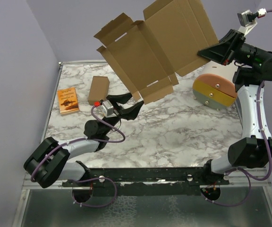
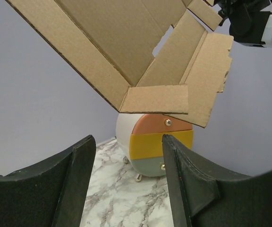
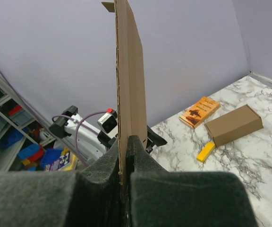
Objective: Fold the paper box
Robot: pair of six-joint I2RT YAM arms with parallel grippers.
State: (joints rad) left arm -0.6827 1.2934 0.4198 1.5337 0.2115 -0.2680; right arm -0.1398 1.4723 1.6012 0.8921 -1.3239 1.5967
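Note:
The paper box (image 1: 152, 45) is a flat, notched brown cardboard sheet with tabs, held high in the air above the back of the table. My right gripper (image 1: 208, 53) is shut on its right edge; in the right wrist view the sheet (image 3: 129, 85) stands edge-on between the closed fingers (image 3: 126, 146). My left gripper (image 1: 129, 106) is open and empty, well above the table below the sheet's lower tabs. In the left wrist view the sheet (image 2: 126, 52) hangs above and beyond the open fingers (image 2: 79, 179).
A round drawer unit with orange, yellow and grey fronts (image 1: 214, 89) stands back right. A narrow ready-made brown box (image 1: 98, 89) and an orange booklet (image 1: 68, 100) lie back left. A small yellow block (image 3: 205, 151) lies beside that box.

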